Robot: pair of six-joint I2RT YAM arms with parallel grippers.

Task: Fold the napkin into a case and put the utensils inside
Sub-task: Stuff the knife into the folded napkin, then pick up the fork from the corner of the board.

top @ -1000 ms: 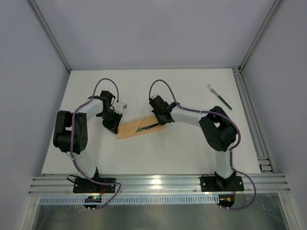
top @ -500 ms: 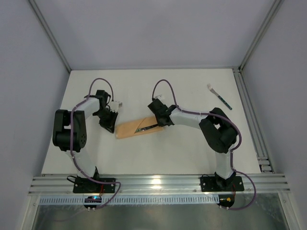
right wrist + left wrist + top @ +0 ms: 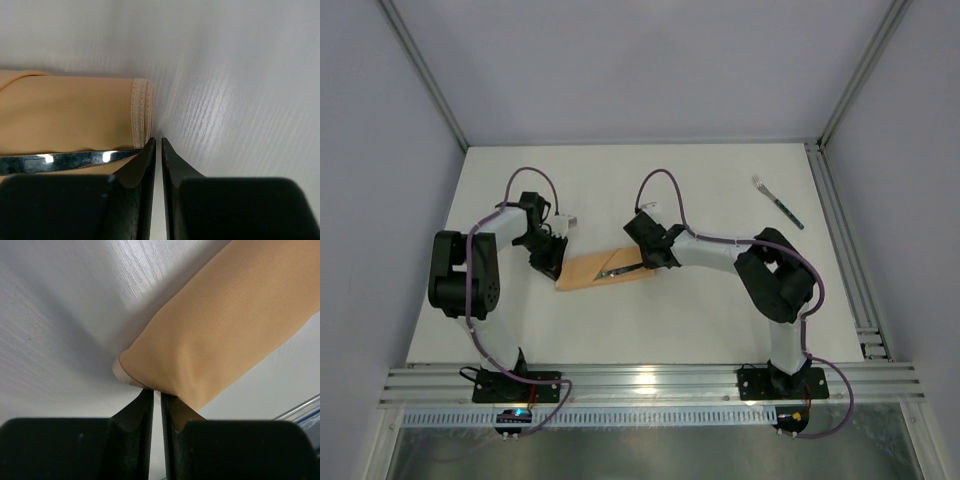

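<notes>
Left end effector at case corner

White table is showing faint grain. Metal rails are running along near edge, another rail along right side. Grey walls are closing in left, right & back.

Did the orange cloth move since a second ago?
Yes. The napkin slid a little to the left, away from the fork, which stayed where it was.

L arm, R arm flanking case, tabletop open round fork
</notes>
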